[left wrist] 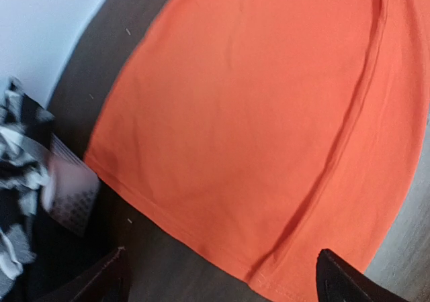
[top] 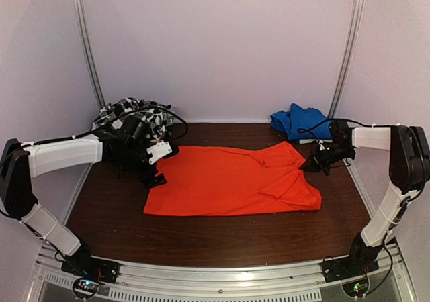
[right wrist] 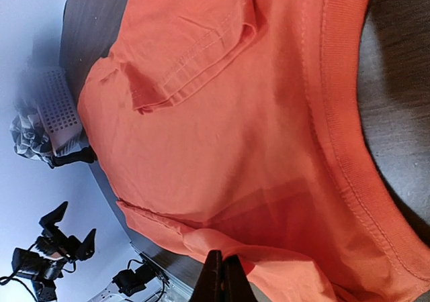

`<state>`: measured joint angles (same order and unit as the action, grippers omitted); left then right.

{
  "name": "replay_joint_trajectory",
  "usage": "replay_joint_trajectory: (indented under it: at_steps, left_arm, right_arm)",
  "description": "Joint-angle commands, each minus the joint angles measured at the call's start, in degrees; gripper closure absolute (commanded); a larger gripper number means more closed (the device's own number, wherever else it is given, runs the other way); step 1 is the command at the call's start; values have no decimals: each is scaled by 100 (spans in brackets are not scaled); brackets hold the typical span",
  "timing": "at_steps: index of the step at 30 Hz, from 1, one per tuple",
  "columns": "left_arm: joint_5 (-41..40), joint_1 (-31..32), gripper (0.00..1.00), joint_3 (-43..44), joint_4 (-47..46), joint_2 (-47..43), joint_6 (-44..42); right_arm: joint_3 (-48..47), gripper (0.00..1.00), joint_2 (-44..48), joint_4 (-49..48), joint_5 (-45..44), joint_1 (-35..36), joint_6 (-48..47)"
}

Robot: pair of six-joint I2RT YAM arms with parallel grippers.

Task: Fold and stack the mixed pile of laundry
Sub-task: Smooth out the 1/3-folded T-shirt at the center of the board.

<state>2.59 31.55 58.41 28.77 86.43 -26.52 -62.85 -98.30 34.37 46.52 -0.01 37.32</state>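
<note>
The orange-red shirt (top: 232, 181) lies flat mid-table, ready for folding. The left gripper (left wrist: 222, 278) gapes open over its left hem. The right gripper (right wrist: 216, 275), fingers together at the collar end, perhaps pinches cloth. The checked garment (top: 134, 114) waits far left.

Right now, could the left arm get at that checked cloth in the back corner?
Probably yes. The left gripper is open at the edge of the orange shirt, and the checked cloth lies just behind it. The arm would have to swing back, and a white basket beside the cloth may crowd it.
</note>
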Motion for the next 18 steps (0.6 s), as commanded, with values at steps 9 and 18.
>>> replay_joint_trajectory:
  at_steps: [9,18]
  left_arm:
    - [1019,-35,2,528,-1396,-306,1578]
    - [1459,238,2,917,-2086,412,2634]
  right_arm:
    - [-904,100,-571,51,-71,602,-175]
    - [-972,100,-907,-230,-54,669,-72]
